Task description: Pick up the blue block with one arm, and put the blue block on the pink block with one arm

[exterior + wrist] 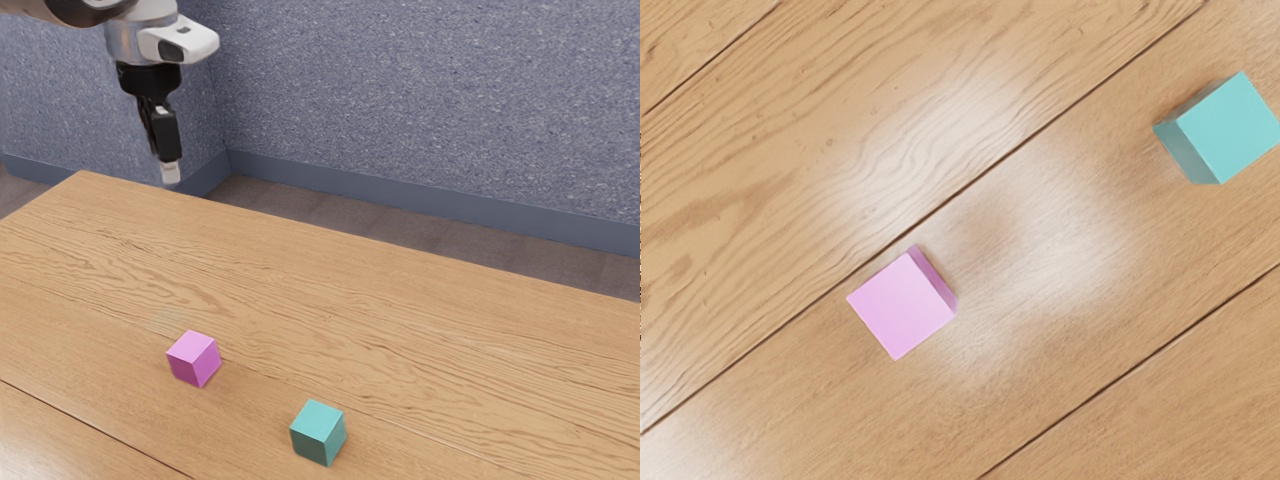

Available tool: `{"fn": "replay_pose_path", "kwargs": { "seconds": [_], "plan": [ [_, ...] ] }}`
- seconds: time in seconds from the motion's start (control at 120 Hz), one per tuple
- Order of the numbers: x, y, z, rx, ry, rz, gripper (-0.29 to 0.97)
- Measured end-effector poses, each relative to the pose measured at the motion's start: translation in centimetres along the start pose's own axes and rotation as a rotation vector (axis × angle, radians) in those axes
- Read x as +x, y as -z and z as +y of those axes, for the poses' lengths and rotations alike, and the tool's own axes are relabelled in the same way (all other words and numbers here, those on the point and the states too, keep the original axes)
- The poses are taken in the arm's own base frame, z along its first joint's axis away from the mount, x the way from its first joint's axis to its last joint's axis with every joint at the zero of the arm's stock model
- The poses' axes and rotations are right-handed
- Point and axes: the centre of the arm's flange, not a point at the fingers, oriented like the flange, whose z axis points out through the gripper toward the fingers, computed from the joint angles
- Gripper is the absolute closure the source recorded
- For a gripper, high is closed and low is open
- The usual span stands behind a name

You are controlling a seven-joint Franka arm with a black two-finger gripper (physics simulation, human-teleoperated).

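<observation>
- Jaws: seen side-on below the arm [150, 35], pointing down. From this angle it cannot be told whether they stand apart or together.
- Jaws, contact: they hold nothing and touch nothing. They hang in the air, well apart from the pink block [193, 358] and high above it, over the far edge of the table [400, 300].
- Blue block [318, 432]: a turquoise shade of blue, resting flat on the table near the pink block. It lies toward the exterior view's right of it and closer to that camera, with bare wood between the two. It is not on the pink block.
- Pink block: flat on the table, upright, with nothing on its top face.
- Wrist view: the pink block [902, 303] and the blue block [1225, 128] lie apart on the wood grain, each turned corner-on, with only bare wood between them. The pink block lies nearer the middle of the picture than the blue block.
- Cut off: the arm leaves the exterior view at its upper left, so only its last segment and hand are seen. The table runs out of that view beyond the pink block on both sides.
- Background: a speckled grey-blue wall [450, 90] stands behind the table, far beyond the pink block.
</observation>
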Motion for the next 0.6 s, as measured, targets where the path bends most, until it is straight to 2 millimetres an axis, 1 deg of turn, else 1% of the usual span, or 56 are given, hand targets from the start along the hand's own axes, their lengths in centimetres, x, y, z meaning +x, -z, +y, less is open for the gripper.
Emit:
{"fn": "replay_pose_path", "kwargs": {
  "seconds": [0.075, 0.133, 0.183, 0.267, 0.283, 0.358, 0.4, 0.475, 0.567, 0.6],
  "plan": [
    [0.1, 0.2, 0.0, 0.006, -0.022, 0.011, 0.0],
    [-0.3, 0.8, 0.3, 0.015, -0.036, 0.028, 0.0],
    [-0.3, 1.3, 1.3, 0.014, -0.062, 0.041, 0.0],
    [1.0, 1.1, 4.3, 0.011, -0.141, 0.036, 0.0],
    [1.6, 1.1, 5.3, 0.015, -0.166, 0.03, 0.0],
    [4.8, 0.1, 10.7, 0.026, -0.322, -0.002, 0.0],
    [6.2, -1.0, 12.4, 0.017, -0.396, -0.023, 0.0],
    [8.2, -3.7, 14.0, -0.01, -0.502, -0.066, 0.0],
    [9.4, -10.3, 15.0, -0.05, -0.61, -0.12, 0.0],
    [9.7, -12.3, 15.3, -0.059, -0.644, -0.123, 0.0]
  ]
}}
